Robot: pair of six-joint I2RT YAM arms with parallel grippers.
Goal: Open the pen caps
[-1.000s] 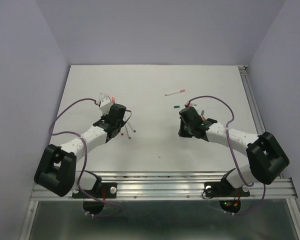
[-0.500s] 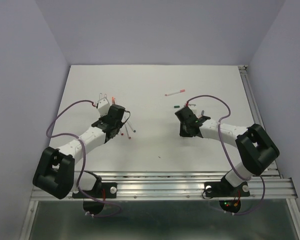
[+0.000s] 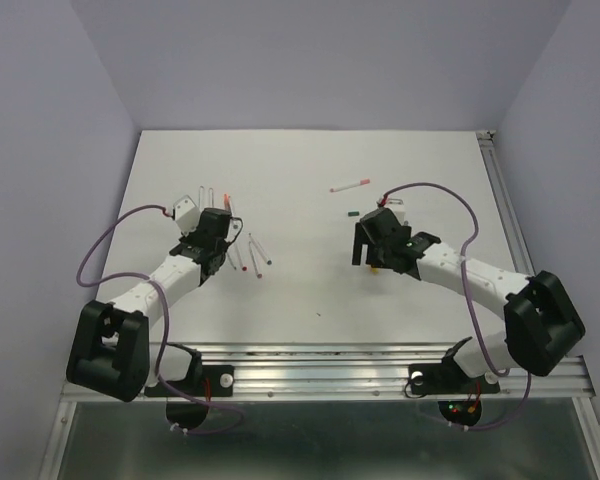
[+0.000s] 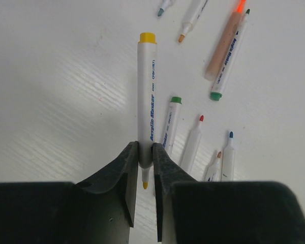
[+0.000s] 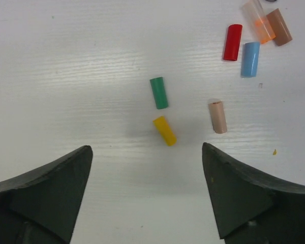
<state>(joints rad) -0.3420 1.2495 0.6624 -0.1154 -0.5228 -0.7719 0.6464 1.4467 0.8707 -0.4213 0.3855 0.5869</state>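
1. Left wrist view: the left gripper (image 4: 145, 155) is clenched on a white marker (image 4: 146, 96) near its writing end. The barrel runs straight away from the jaws with its yellow plug farthest out. A bare yellow nib (image 4: 145, 184) shows between the fingers, so this marker wears no cap.
2. Just right of it, loose pens (image 4: 193, 142) lie on the white table (image 4: 56, 76), most with their nibs exposed.
3. Top external view: towards the far side, between the arms, a lone pen (image 3: 350, 185) with pink ends lies roughly left to right. It is well apart from the left gripper and nearer the right one. Whether it is capped is too small to tell.
4. Right wrist view: the right gripper (image 5: 146, 147) stands spread wide, grasping nothing. The pen caps lie on the table ahead of it. A yellow cap (image 5: 164, 130) sits tilted just beyond the fingertips, with a green cap (image 5: 159, 92) just past it and a beige cap (image 5: 217, 116) to the right.
5. Farther right, the red cap (image 5: 232, 42), blue cap (image 5: 250, 59), orange cap (image 5: 259, 20) and brown cap (image 5: 279, 26) cluster together.
6. Judgement: if the lone pen is still capped, the right arm is the nearer one to fetch it, and the pen lies across that arm's reach.
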